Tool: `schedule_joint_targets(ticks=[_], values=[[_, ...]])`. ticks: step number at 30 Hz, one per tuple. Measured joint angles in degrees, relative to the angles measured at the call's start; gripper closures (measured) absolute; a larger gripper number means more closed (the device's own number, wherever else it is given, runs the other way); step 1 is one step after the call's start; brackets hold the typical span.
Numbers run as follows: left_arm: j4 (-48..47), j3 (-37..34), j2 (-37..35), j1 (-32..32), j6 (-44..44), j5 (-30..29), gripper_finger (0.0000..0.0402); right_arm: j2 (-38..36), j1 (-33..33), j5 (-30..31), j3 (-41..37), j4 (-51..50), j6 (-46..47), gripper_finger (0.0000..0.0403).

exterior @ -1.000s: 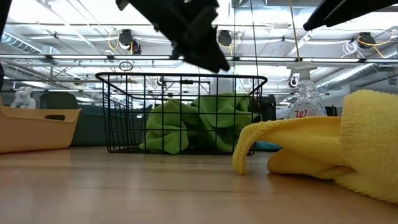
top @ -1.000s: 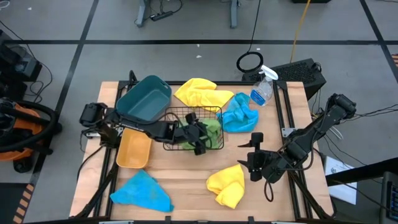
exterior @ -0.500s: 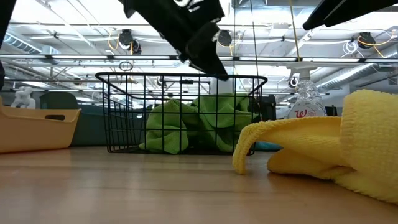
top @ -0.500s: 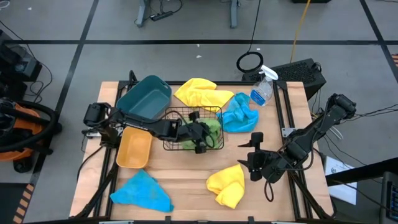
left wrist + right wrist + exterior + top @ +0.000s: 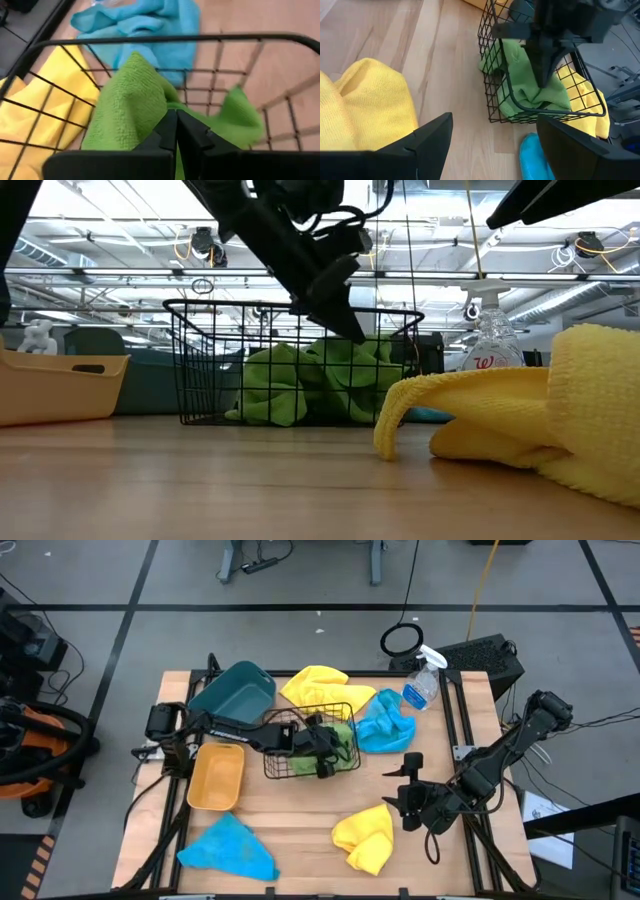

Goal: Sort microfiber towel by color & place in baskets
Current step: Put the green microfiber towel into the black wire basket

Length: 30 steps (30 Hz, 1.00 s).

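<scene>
The left tool (image 5: 322, 747) reaches into the black wire basket (image 5: 291, 762) mid-bench, fingers pressed together, apparently pinching the green towel (image 5: 131, 105). The right tool (image 5: 408, 788) hovers spread open beside a yellow towel (image 5: 366, 836)

Dark arm (image 5: 290, 250) reaches into wire basket (image 5: 300, 365) holding green towels (image 5: 320, 380).

A spray bottle (image 5: 421, 686) stands at the table's (image 5: 300, 820) upper right. Beyond it, a black box (image 5: 487, 657) and a ring (image 5: 401, 640) sit on the floor.
</scene>
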Motion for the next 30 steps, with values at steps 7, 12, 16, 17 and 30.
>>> schedule_joint_targets(ticks=[7,12,16,17,30], values=[[-0.3,-0.1,-4.0,-1.9,1.8,0.0,0.0388,0.0,0.0,0.0,0.0,0.1,-0.2,0.0122],[1.3,0.0,-6.8,-1.7,5.1,-3.4,0.0388,0.0,0.0,0.1,0.0,0.1,-0.1,0.0122],[0.9,0.0,-6.3,1.0,7.4,-2.5,0.0388,0.0,0.0,0.1,0.0,0.4,-0.1,0.0122],[0.9,0.1,-5.5,1.7,7.2,-1.0,0.0388,0.0,0.0,0.1,0.0,0.4,-0.1,0.0122],[-2.3,0.0,0.9,4.8,3.4,11.1,0.0389,0.0,-0.1,0.2,0.0,0.2,-0.2,0.0122]])
